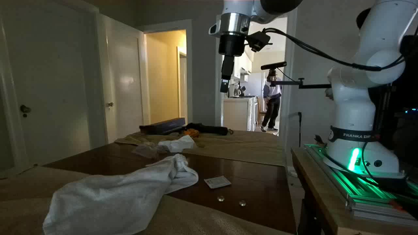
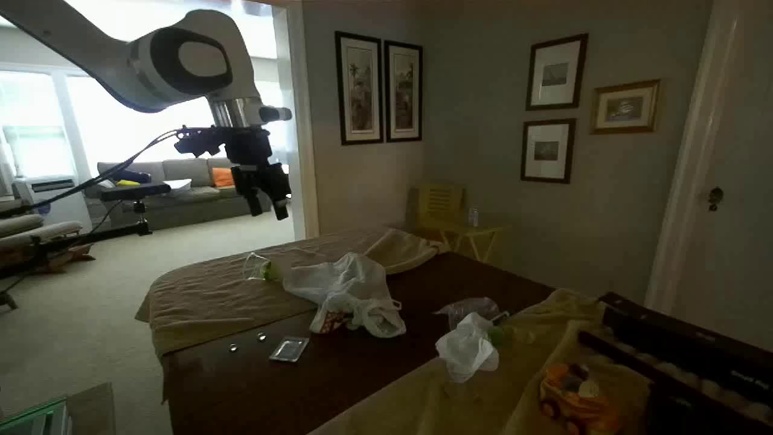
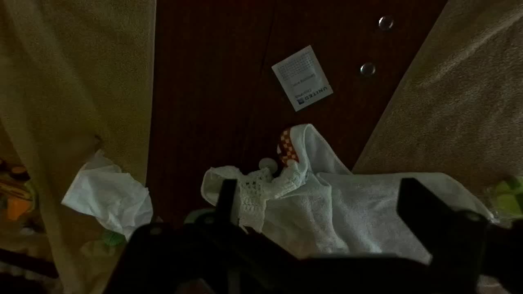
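Note:
My gripper is open, its fingers wide apart with nothing between them. In both exterior views the gripper hangs high above the table. Below it in the wrist view lies a crumpled white cloth with a lacy edge. An orange checkered patch shows at its fold, and the dark fingers hide parts of the cloth. A small white packet printed "UNITED" lies flat beside the cloth. Two small clear round pieces rest near the packet on the dark wood.
A crumpled white tissue lies on the tan cover at another part of the table. Near it are an orange toy and a long dark box. A clear cup with something green lies behind the white cloth.

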